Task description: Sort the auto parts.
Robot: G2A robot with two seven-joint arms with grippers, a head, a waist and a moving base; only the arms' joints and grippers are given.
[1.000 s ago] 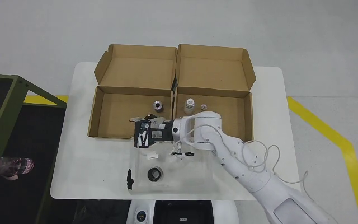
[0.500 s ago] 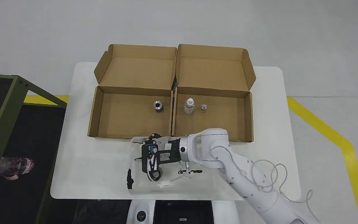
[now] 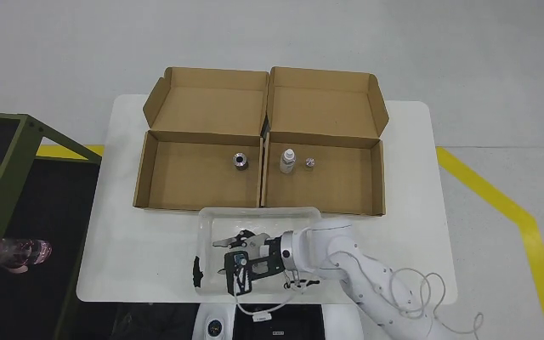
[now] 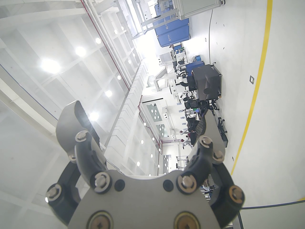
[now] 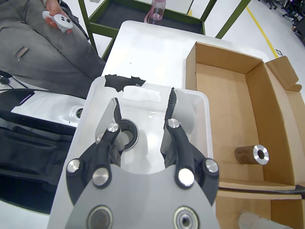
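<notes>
A black ring-shaped part (image 5: 129,134) lies on the floor of the white bin (image 3: 206,223) at the table's near edge. My right gripper (image 5: 144,101) is above the bin, open, with one finger (image 5: 116,110) partly hiding the ring from its wrist camera; seen from above, the right gripper (image 3: 228,259) covers the ring. A metal cylinder (image 3: 239,159) lies in the left cardboard box (image 3: 170,183). A white bottle-like part (image 3: 289,160) and a small part (image 3: 310,161) sit in the right box (image 3: 357,183). My left gripper (image 4: 140,113) points out across the room, a little above level, open and holding nothing.
Both boxes stand just beyond the bin with their lids folded back. Torn black tape (image 5: 124,80) sticks to the bin's rim. A green cart (image 5: 152,22) carrying a pink bottle (image 5: 156,8) stands off the table's left side.
My right gripper has moved from the boxes' front edge toward the near side and lower, but still above the bin, over the black ring. The parts in the boxes have not moved.
</notes>
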